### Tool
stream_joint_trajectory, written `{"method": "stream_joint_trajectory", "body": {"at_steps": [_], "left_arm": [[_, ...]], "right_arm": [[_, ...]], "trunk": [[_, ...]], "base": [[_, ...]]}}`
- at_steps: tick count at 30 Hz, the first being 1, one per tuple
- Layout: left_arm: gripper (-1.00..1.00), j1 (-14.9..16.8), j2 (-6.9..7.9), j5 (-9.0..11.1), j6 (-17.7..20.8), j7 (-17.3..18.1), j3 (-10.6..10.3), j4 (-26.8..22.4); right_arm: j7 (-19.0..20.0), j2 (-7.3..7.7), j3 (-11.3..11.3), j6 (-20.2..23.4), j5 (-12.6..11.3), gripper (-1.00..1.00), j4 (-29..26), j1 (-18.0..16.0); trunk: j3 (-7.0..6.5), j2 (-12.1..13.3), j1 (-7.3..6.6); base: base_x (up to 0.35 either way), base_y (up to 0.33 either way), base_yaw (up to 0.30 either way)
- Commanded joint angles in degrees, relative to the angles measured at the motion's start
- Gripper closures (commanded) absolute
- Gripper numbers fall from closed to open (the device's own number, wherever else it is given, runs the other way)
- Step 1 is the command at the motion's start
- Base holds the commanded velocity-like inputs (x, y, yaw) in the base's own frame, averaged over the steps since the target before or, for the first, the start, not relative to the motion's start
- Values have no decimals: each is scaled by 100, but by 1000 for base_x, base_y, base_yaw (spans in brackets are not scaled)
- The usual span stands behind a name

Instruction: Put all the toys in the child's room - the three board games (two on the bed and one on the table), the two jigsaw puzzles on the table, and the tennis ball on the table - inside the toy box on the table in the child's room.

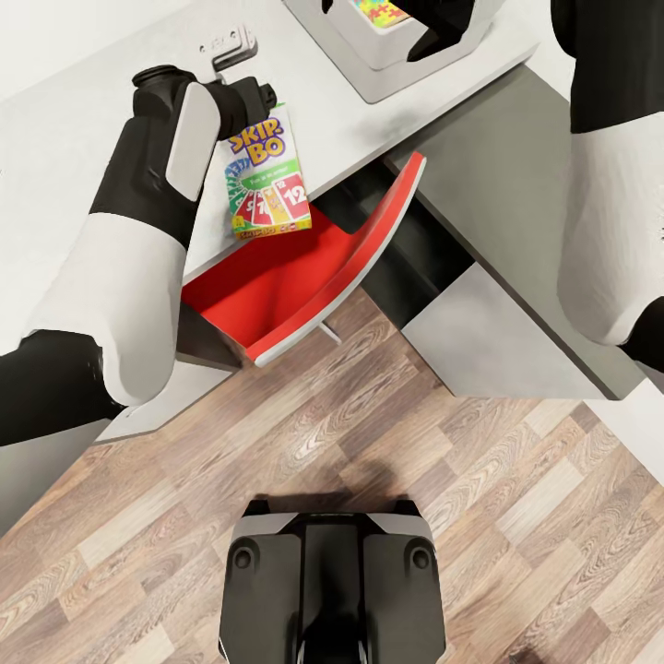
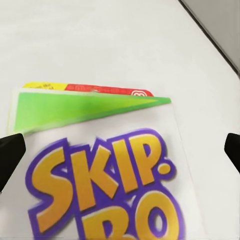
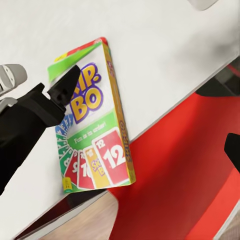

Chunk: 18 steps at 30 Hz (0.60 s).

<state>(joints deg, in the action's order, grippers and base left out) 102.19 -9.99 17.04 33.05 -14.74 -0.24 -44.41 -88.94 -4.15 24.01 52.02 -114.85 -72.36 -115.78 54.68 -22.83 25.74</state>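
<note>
Board games are the matter in hand, but the largest thing is the pale grey tabletop (image 1: 83, 138), with a red chair (image 1: 304, 277) pushed in at its edge. Further back on it stands the toy box (image 1: 369, 55), a pale grey tray with a jigsaw puzzle (image 1: 378, 11) already seen inside. Near the tabletop's front edge, above the chair seat, the board game (image 1: 266, 175) is found: a flat printed box lying face up, one end at or slightly over the edge.

It is judged to be a light, stiff cardboard box with a smooth, probably slippery cover. Lying flat, it offers only thin sides, so it is best taken across its narrow width, on the two long edges, near the middle; the overhanging end could also be pinched from top and underside.

The left gripper (image 2: 120, 150) is held wide open just above the box's title end, one finger on each side, nothing grasped. The right gripper (image 3: 235, 150) shows only one dark fingertip (image 3: 233, 150), so its opening cannot be told; nothing is seen in it.
</note>
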Motion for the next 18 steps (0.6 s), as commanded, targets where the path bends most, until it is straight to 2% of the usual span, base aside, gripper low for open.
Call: {"method": "stream_joint_trajectory", "body": {"at_steps": [1,5,10,18], "left_arm": [[-100,3,-1,61,47,-46,-6,1],[-100,3,-1,65,93,-46,0,8],[-100,-9,-1,63,109,-46,-13,12],[-100,-19,-1,65,190,-41,-27,35]], "right_arm": [[-54,-6,58,42,-35,-100,5,-4],[-54,-30,136,19,70,-100,8,24],[-55,-7,124,23,201,-100,-20,27],[-75,2,117,13,240,-100,-47,13]], "trunk": [[-2,-8,4],[-36,-8,4],[-81,-8,4],[-155,-8,4]], "base": [[0,0,0],[0,0,0],[0,0,0],[0,0,0]]}}
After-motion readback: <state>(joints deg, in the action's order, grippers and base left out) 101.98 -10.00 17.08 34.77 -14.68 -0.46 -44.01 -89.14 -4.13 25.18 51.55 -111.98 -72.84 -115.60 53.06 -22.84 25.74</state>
